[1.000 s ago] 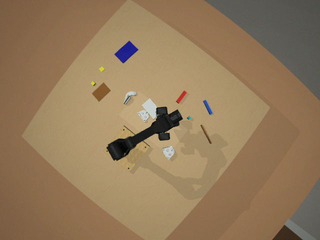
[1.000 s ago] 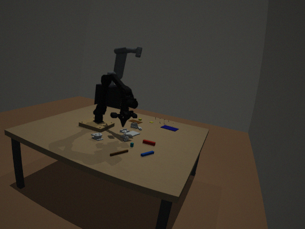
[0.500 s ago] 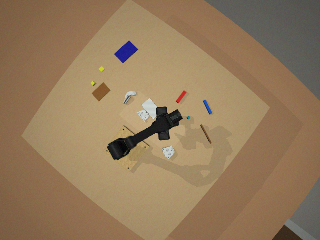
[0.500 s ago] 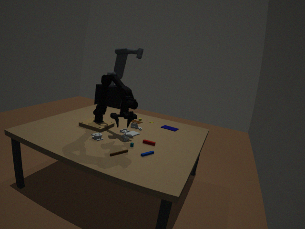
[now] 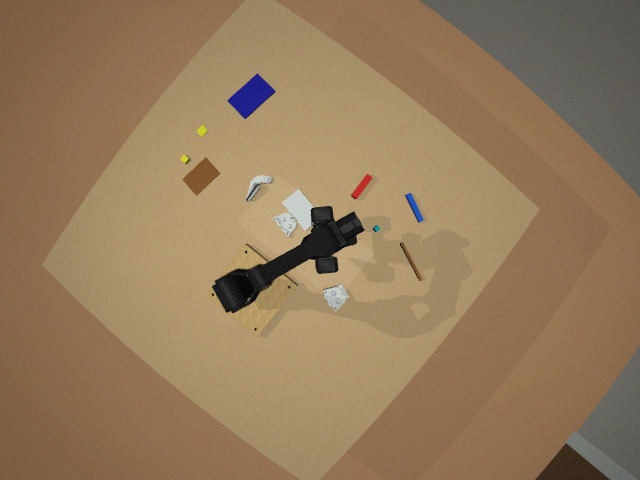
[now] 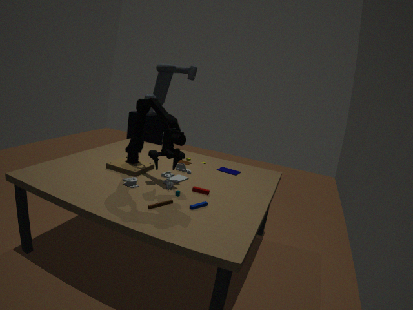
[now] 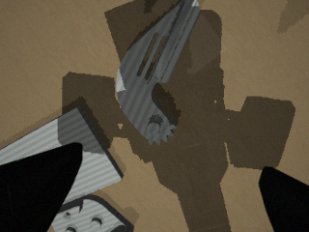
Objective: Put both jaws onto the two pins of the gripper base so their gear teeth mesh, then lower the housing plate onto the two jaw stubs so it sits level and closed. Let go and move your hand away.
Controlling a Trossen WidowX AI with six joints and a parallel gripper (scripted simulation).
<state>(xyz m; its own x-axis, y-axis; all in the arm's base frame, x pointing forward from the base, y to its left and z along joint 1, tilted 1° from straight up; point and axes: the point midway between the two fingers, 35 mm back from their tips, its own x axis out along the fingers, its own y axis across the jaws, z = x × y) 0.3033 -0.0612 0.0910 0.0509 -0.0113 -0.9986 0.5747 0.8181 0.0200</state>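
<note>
Two fingers of the gripper (image 5: pixel 324 240) (image 6: pixel 165 168) (image 7: pixel 173 157) stood almost fully apart, holding nothing, above a toothed piece (image 6: pixel 168 183) (image 7: pixel 137 92). Pinned plate (image 5: pixel 285 223) (image 6: pixel 167 174) (image 7: pixel 108 223) and white slab (image 5: pixel 298 207) (image 6: pixel 178 179) (image 7: pixel 98 157) lay near; second curved piece (image 5: pixel 257 184) (image 6: pixel 182 167) farther across the worktop (image 5: pixel 155 232) (image 6: pixel 66 166) (image 7: pixel 29 58). Risk: off-centre descent could have clipped the slab.

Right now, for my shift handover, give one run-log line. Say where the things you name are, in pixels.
gripper (image 6: pixel 165 168) (image 7: pixel 172 164): open, nothing held | toothed jaw (image 7: pixel 135 94): on table, off pins | housing: not closed

Tabletop (image 5: pixel 330 372) (image 6: pixel 100 186) (image 7: pixel 29 63): matt, faintly mottled | here's the arm's base board (image 5: pixel 268 304) (image 6: pixel 113 166): wood-look, grained | toothed jaw (image 7: pixel 132 97): fine-ridged, plastic-looking
</note>
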